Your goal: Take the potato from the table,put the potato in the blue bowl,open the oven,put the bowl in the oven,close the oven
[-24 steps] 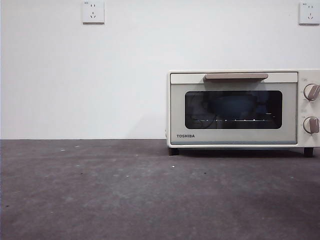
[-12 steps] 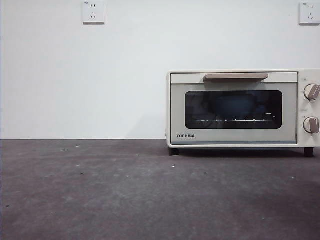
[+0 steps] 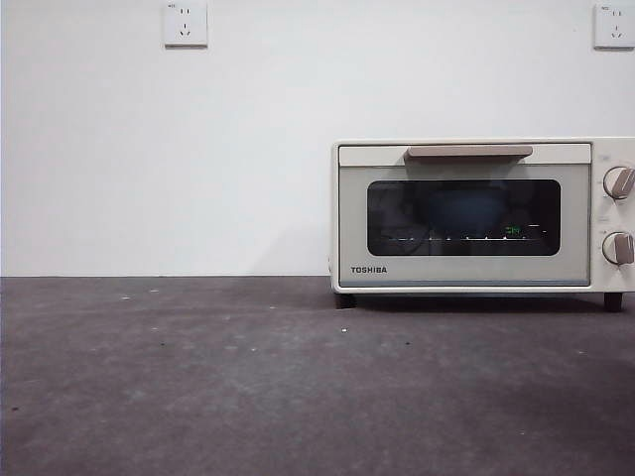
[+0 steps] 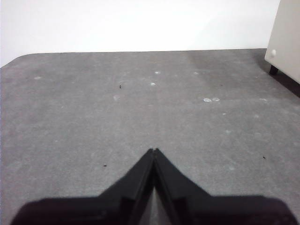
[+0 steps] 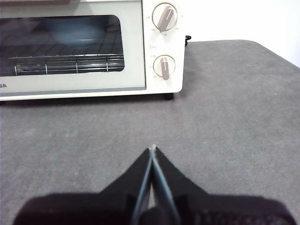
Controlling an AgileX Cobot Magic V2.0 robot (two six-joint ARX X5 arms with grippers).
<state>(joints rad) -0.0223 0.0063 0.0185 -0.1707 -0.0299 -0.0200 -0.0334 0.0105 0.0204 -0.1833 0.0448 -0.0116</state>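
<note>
Left gripper [image 4: 153, 151] — jaws pressed together, holding nothing, poised over bare table [image 4: 93, 117]. Right gripper [image 5: 153, 149] — jaws likewise together and empty, above the table in front of the oven [image 5: 136, 47]. The oven [image 3: 476, 213] stands at the table's far side against the wall, door closed. Through its dark window the blue bowl [image 5: 75, 32] shows dimly on the wire rack [image 5: 61, 61]; the potato cannot be made out. Two sockets [image 3: 185, 22] on the wall behind.

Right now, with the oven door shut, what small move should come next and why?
Probably none beyond keeping both arms back: the oven door is closed, the blue bowl shows behind the glass on the rack, and the left gripper and right gripper are shut, holding nothing.
</note>
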